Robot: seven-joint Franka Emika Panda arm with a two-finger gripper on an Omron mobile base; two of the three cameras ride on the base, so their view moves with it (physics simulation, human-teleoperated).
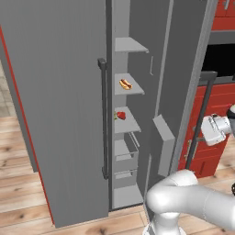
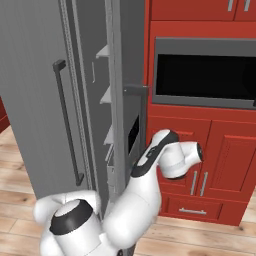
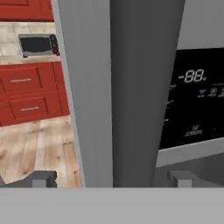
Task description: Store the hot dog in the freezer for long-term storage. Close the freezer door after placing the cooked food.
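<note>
Hot dog [image 1: 125, 84] resting on a middle shelf of the freezer [image 1: 126, 137], above a strawberry [image 1: 121, 115]. Freezer door [image 1: 55, 105] swung wide. Gripper [image 3: 111, 178] spread wide around the door edge beside the black dispenser panel [image 3: 192, 100].

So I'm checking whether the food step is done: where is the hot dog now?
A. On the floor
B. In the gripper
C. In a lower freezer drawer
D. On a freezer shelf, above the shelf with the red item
D: in the left base view the hot dog lies on a shelf inside the freezer, one shelf above the red item, and the freezer door stands open.
</note>
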